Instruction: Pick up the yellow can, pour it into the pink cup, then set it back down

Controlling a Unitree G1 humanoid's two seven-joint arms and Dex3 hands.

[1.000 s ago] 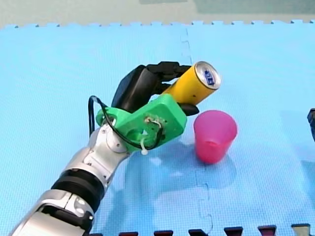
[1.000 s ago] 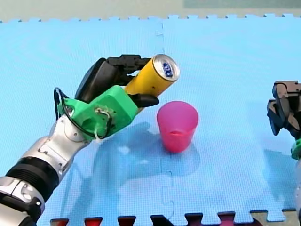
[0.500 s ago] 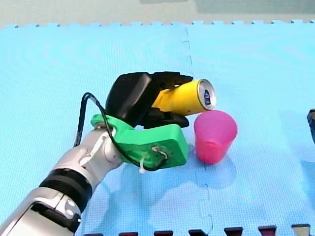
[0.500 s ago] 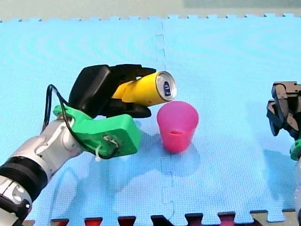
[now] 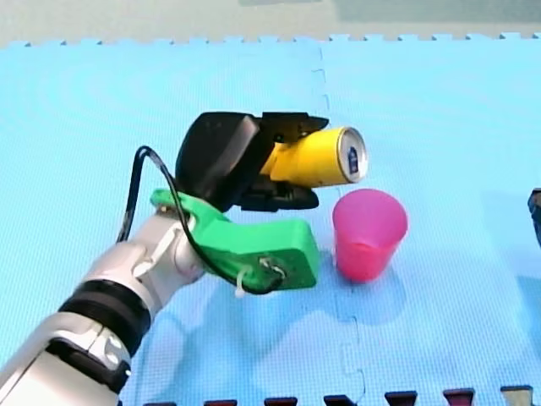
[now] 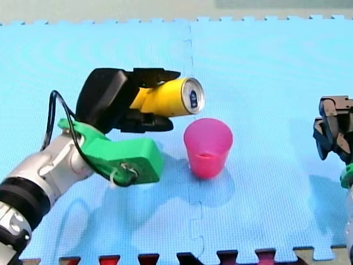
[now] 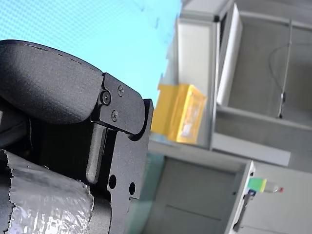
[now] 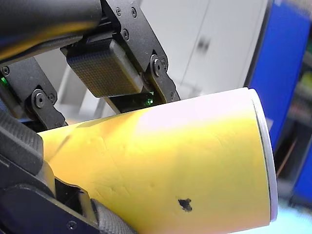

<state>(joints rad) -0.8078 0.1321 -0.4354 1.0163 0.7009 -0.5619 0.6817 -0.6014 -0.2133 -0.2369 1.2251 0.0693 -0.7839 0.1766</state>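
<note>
The yellow can point(image 5: 317, 161) is off the mat, lying almost level on its side, with its silver top turned toward the pink cup point(image 5: 368, 233) and just above the cup's rim on the side nearest the arm. The left hand point(image 5: 224, 165) has it by the body, black fingers closed around it from above and below. In the second wrist view a ribbed finger pad point(image 8: 105, 68) presses on the yellow wall, so the hold looks firm. Behind the hand sits the green wrist mount point(image 5: 254, 245) with a black cable looping off it. The cup stands upright on the blue foam mat point(image 5: 439, 101), nothing touching it. The right hand point(image 6: 333, 132) is at the mat's far right edge, well apart from the cup. The pouring step appears to be in hand, with the can tipped but its top not yet clearly over the cup's mouth. The next move probably calls for rolling the wrist further so the top dips below level and easing it over the opening without knocking the light cup, then righting the can and setting it down on the mat.
</note>
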